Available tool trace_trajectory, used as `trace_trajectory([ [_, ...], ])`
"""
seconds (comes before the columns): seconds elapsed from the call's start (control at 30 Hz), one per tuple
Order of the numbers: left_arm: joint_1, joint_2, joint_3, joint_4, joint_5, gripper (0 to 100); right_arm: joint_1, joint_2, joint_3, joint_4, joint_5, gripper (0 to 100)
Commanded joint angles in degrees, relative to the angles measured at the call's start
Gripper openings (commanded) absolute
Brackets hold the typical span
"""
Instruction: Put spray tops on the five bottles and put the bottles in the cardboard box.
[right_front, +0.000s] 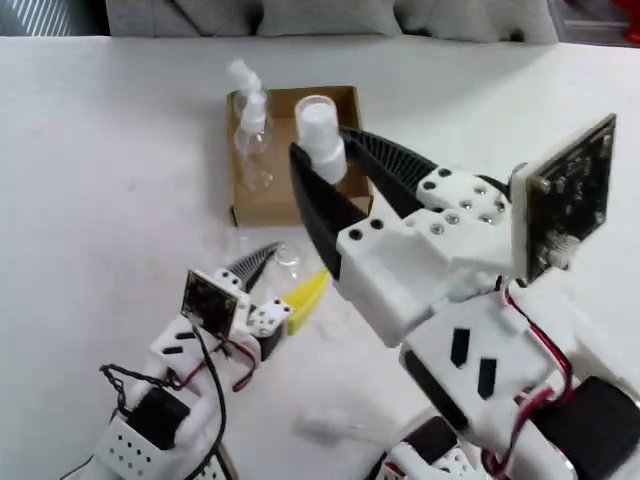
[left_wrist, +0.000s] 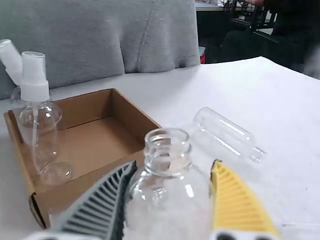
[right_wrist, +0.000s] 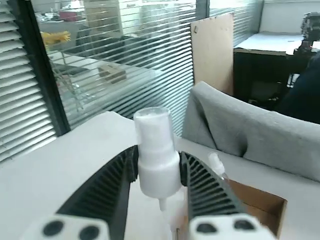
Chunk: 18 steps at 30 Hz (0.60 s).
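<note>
My left gripper (left_wrist: 173, 167) is shut on a clear open-necked bottle (left_wrist: 167, 192), held upright between its grey and yellow fingers just in front of the cardboard box (left_wrist: 95, 137). From above, that left gripper (right_front: 293, 262) and its bottle (right_front: 287, 258) stand on the table just in front of the box (right_front: 345, 100). My right gripper (right_front: 320, 142) hangs above the box, shut on a white spray top (right_front: 318, 118). The same spray top (right_wrist: 156, 130) sits upright between the black fingers (right_wrist: 202, 190). Two capped bottles (right_front: 252, 135) stand at the box's left side.
Another clear bottle without a top (left_wrist: 227, 134) lies on its side on the table, to the right of the box. A small white blurred object (right_front: 325, 430) rests near the table's front edge. A grey sofa back (left_wrist: 100, 35) runs behind the table.
</note>
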Motion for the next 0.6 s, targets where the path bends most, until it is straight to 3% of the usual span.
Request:
trace_trajectory([
  [0.0, 1.63, -1.19, -0.26, -1.67, 0.97, 8, 5.32, -1.45, 8.26, -3.56, 1.05, 1.6],
  [0.37, 1.19, -1.19, -0.18, 0.18, 0.79, 8, 6.46, -7.52, 32.0, -28.79, 1.58, 1.6],
  [0.57, 1.1, -0.92, -0.18, 0.88, -3.87, 8, 5.49, -5.93, 34.02, -30.37, 1.49, 1.6],
])
